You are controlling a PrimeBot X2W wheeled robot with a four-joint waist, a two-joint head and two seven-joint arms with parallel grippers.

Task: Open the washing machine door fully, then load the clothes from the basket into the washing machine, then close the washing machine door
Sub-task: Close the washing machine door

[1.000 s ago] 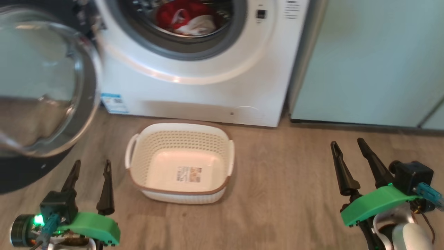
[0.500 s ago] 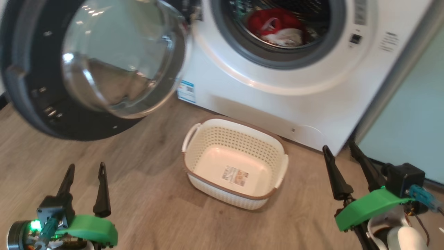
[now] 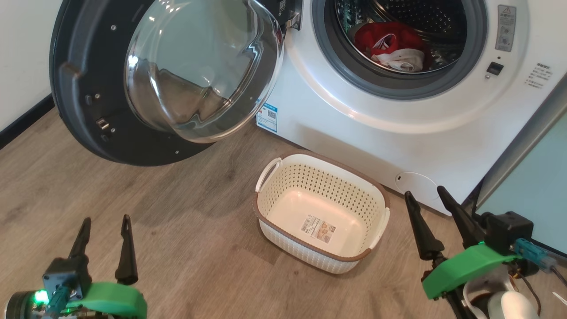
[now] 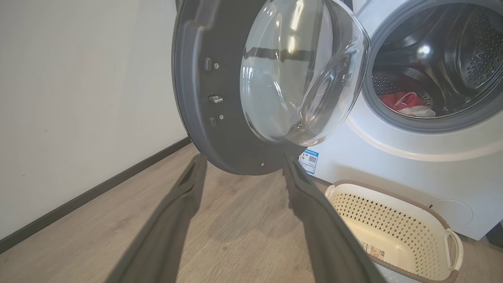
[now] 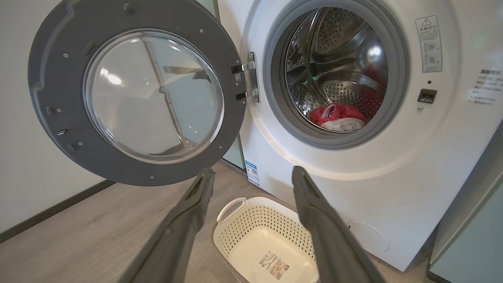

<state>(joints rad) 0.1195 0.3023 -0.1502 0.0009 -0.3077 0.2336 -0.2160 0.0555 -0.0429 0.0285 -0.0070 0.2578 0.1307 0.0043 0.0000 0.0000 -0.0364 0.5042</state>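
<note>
The washing machine (image 3: pixel 336 115) (image 5: pixel 393 196) stands with its door (image 3: pixel 110 110) (image 4: pixel 196 78) (image 5: pixel 59 118) swung wide to the left, glass dome facing me. Inside the steel drum lie the clothes (image 3: pixel 390 42) (image 4: pixel 404 103) (image 5: pixel 338 116), red fabric with a white piece. The cream basket (image 3: pixel 321 212) (image 4: pixel 393 228) (image 5: pixel 263 236) sits on the floor before the machine, holding nothing but its label. My left gripper (image 3: pixel 104 219) (image 4: pixel 243 161) is open at the lower left, short of the door. My right gripper (image 3: pixel 425 191) (image 5: pixel 251 173) is open at the lower right, beside the basket.
A wood-look floor (image 3: pixel 186 230) spreads in front of the machine. A white wall with a dark skirting board (image 3: pixel 22 119) runs on the left behind the door. A pale mint-green cabinet (image 3: pixel 531 199) stands right of the machine.
The whole head view has swung left and up, so more of the door now shows; that is the camera moving. Both grippers stay open and low.
</note>
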